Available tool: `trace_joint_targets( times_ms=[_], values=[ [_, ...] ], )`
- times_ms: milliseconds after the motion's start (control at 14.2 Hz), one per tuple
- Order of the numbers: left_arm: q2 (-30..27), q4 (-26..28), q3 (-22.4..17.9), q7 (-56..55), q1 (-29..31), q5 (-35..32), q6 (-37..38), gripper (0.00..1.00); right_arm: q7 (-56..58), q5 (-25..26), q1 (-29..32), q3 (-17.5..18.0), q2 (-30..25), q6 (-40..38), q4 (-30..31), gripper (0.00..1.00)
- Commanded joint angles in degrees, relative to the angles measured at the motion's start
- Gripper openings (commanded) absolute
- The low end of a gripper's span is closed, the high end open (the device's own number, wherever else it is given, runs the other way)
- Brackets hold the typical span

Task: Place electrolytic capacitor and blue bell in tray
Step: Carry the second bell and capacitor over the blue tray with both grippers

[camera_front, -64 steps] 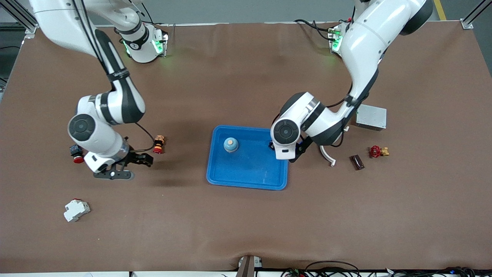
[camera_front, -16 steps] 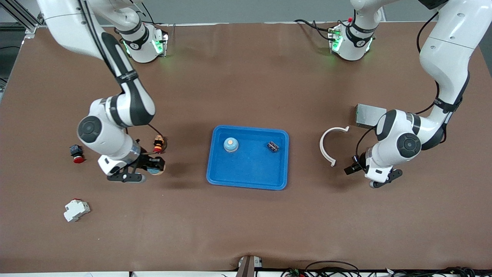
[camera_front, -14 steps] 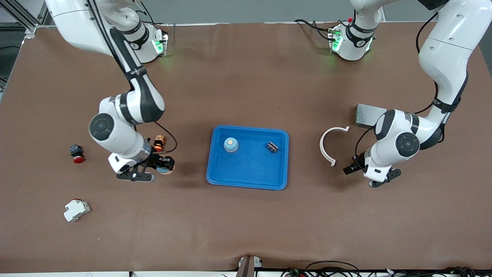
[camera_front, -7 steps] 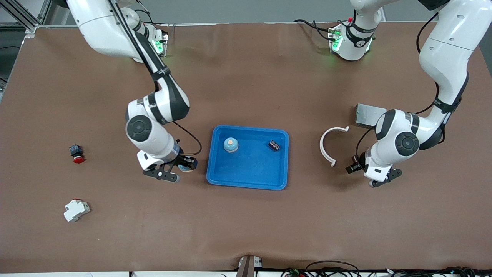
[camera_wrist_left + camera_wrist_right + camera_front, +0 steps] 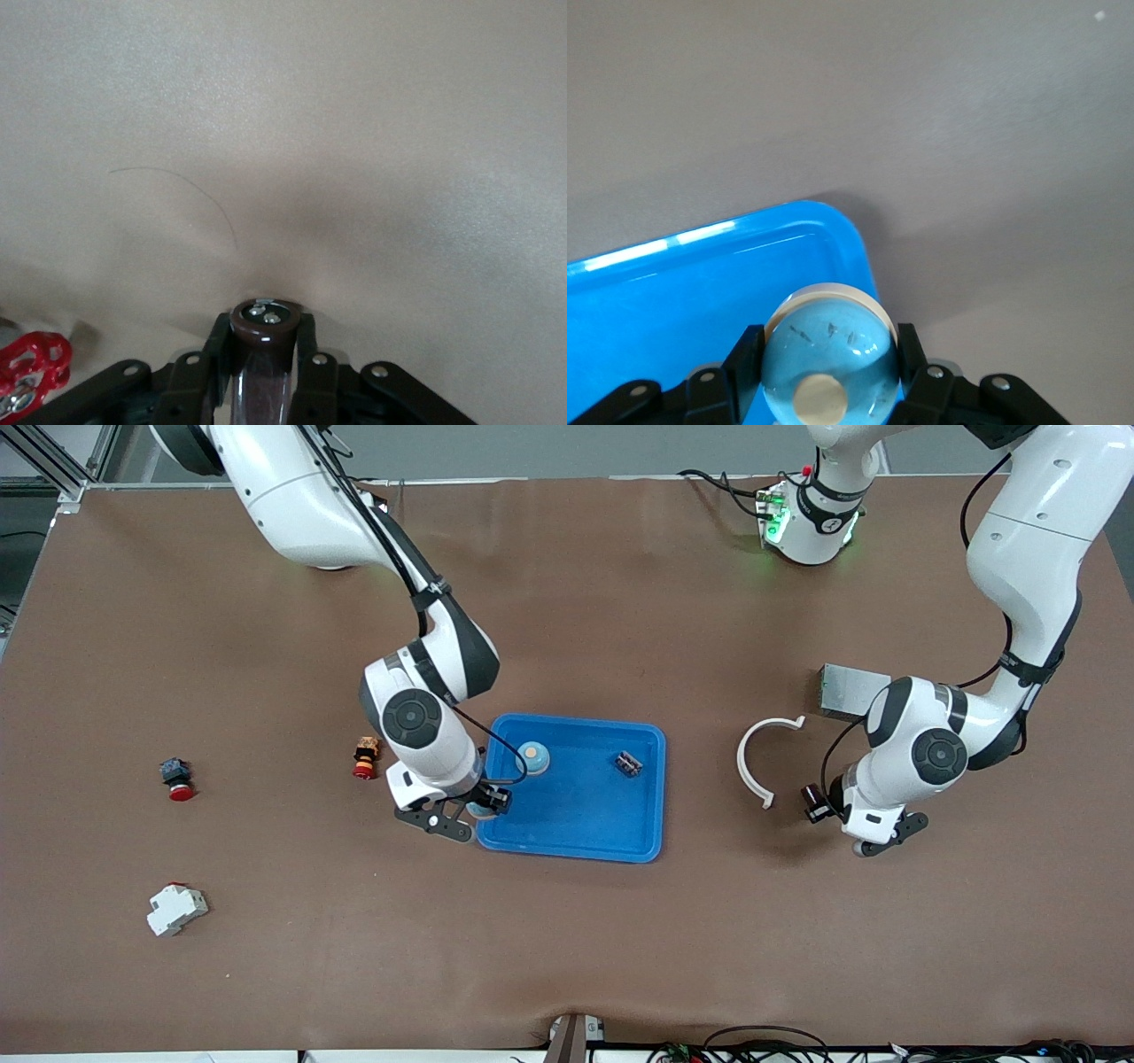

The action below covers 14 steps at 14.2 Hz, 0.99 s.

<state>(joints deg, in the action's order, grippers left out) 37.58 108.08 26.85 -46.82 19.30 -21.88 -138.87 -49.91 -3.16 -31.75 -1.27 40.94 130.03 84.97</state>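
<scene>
Front view. My right gripper [image 5: 479, 806] hung over the corner of the blue tray [image 5: 576, 828] that lies nearest the camera at the right arm's end, its fingers clamped on a blue bell [image 5: 483, 808]. A second blue bell [image 5: 532, 757] with a tan button sat inside the tray, and a small dark ribbed part [image 5: 629, 763] lay in the tray toward the left arm's end. My left gripper [image 5: 828, 804] was low at the left arm's end of the table, closed on a dark electrolytic capacitor [image 5: 812, 797]. A white curved strip [image 5: 753, 757] lay between that gripper and the tray, and a grey metal box [image 5: 849, 691] sat farther from the camera than the gripper. Toward the right arm's end lay an orange-and-red button [image 5: 364, 755], a red push button [image 5: 175, 780] and a white breaker [image 5: 176, 909].

Left wrist view. My left fingers [image 5: 311, 379] pinched the electrolytic capacitor [image 5: 265, 354] on both sides; its brown end cap with two metal terminals faced the bare table [image 5: 354, 133]. A red valve handle [image 5: 31, 376] showed at the frame's edge.

Right wrist view. My right fingers [image 5: 743, 356] squeezed the blue bell [image 5: 829, 359] from both sides, over the rounded corner of the tray [image 5: 700, 292], with the table [image 5: 921, 106] alongside.
</scene>
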Motion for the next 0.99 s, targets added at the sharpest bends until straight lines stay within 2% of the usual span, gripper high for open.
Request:
trace_joint_targets(
  times_ms=[0,212,353,494,635,776,918],
  values=[
    [-1.01,0.38,0.31,-3.01,0.30,-1.77,-0.09,0.00,-4.14,1.05,-1.82,-0.67,6.59,-1.27,-7.96,0.00],
    [-2.77,-0.32,0.66,-3.54,-0.14,-1.07,2.09,0.00,-6.60,1.41,-2.26,-0.67,10.56,-1.19,-12.27,0.00],
    [-4.26,-2.85,2.23,-5.46,-0.23,-0.71,7.70,0.00,-7.40,1.41,-2.96,-0.76,12.58,-1.19,-14.48,0.00],
    [-4.01,-9.51,4.61,-5.91,-0.66,2.78,17.17,0.00,-7.66,1.41,-3.05,-0.84,12.94,-1.10,-14.75,0.00],
    [-3.30,-17.51,5.05,-6.35,-3.20,7.18,26.50,0.00,-8.36,1.49,-3.22,-0.84,13.12,-1.10,-14.75,0.00],
    [-2.95,-21.84,4.97,-8.80,-4.97,9.56,29.53,0.00,-8.37,2.19,-3.40,-0.84,13.21,-1.10,-14.75,0.00],
    [-2.77,-22.90,4.97,-12.04,-6.89,9.66,29.36,0.00,-8.45,2.46,-3.40,-0.93,13.38,-0.75,-14.75,0.00]
  ],
)
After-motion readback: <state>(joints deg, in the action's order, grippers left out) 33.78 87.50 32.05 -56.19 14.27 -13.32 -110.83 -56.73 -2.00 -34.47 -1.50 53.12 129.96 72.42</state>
